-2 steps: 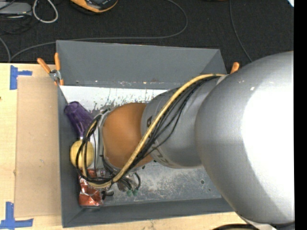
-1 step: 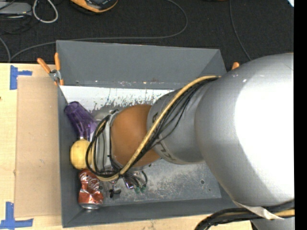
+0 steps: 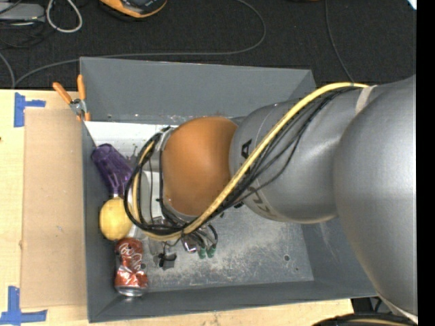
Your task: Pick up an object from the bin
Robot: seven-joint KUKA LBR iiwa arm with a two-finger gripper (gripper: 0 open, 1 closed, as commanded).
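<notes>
A dark part of my gripper (image 3: 164,255) pokes out below the arm's orange cover, near the bin's front left. It hangs just right of a crushed red soda can (image 3: 131,267), which lies in the front left corner. Behind the can, a yellow lemon-like fruit (image 3: 114,219) rests against the left wall. A purple eggplant-shaped thing (image 3: 112,166) lies further back along that wall, partly under the arm's cables. Nothing can be seen held by the gripper.
The arm, its orange cover and its cable loops hide the middle and the right of the bin. Bare, dusty floor shows along the front right. The left wall stands close beside the three things.
</notes>
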